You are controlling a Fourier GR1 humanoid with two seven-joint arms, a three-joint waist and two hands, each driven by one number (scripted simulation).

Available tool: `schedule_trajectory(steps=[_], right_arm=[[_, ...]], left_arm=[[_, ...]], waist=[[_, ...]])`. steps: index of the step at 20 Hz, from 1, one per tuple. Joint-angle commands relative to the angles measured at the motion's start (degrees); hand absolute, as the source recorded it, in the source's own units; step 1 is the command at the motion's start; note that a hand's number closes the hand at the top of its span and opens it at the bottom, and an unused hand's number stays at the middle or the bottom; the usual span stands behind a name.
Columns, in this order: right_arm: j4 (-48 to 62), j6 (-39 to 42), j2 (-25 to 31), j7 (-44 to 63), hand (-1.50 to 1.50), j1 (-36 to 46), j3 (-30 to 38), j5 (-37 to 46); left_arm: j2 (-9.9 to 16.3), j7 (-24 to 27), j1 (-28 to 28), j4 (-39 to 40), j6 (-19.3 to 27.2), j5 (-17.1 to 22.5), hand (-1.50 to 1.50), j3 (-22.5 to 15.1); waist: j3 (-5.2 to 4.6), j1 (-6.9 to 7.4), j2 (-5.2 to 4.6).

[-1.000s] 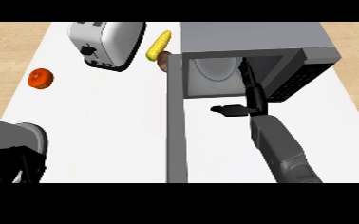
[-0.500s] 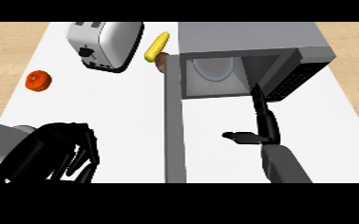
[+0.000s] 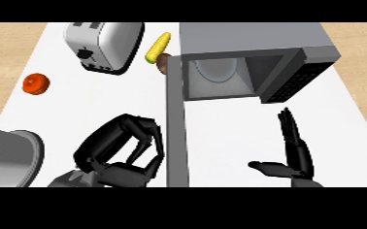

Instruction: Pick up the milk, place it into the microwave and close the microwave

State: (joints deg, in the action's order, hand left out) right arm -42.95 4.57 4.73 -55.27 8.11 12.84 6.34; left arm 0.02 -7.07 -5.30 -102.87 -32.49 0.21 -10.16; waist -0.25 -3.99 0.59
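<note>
The grey microwave [image 3: 251, 39] stands at the back right with its cavity open. Its door [image 3: 176, 126] swings out toward me as a narrow grey strip. Inside the cavity I see a pale round shape [image 3: 215, 70]; I cannot tell whether it is the milk, and no carton shows elsewhere. My right hand [image 3: 295, 150] is in front of the microwave, low in the view, open with fingers straight and thumb out, holding nothing. My left hand [image 3: 122, 150] sits just left of the door, fingers curled, with nothing visible in it.
A silver toaster [image 3: 104, 46] lies at the back left, with a yellow corn cob [image 3: 158, 47] and a brown item [image 3: 163, 63] beside the microwave's left corner. A red-orange fruit [image 3: 36, 83] sits at the left. A grey round vessel [image 3: 14, 157] is at the lower left.
My right hand has pulled back out of the microwave's mouth toward the lower edge. My left hand has come up and moved right, close to the open door.
</note>
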Motion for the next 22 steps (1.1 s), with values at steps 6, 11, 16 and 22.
schedule_trajectory(steps=[6, 11, 16, 22], right_arm=[[-22.4, 6.4, 3.6, 3.7, -1.50, -14.3, -4.6, -0.7], [-35.8, 12.6, 4.4, 8.0, -1.50, -20.4, -5.0, -6.4], [-47.2, 15.2, 3.8, 12.2, -1.50, -25.0, -7.5, -9.3], [-60.6, 17.5, 6.4, 18.7, -1.50, -30.4, -7.4, -13.0]], left_arm=[[0.0, 16.4, -2.8, 21.1, 14.5, -14.5, 1.50, -14.7], [0.0, 25.1, -7.8, 30.7, 29.2, -12.2, 1.50, -19.7], [0.0, 31.5, -13.4, 42.0, 37.8, -4.9, 1.50, -25.3], [0.0, 29.2, -19.7, 47.8, 42.8, 5.3, 1.50, -34.0]], waist=[[-0.11, -0.33, -0.34], [-0.09, -0.54, -0.59], [-0.11, -1.54, -1.07], [-0.16, -3.64, -1.34]])
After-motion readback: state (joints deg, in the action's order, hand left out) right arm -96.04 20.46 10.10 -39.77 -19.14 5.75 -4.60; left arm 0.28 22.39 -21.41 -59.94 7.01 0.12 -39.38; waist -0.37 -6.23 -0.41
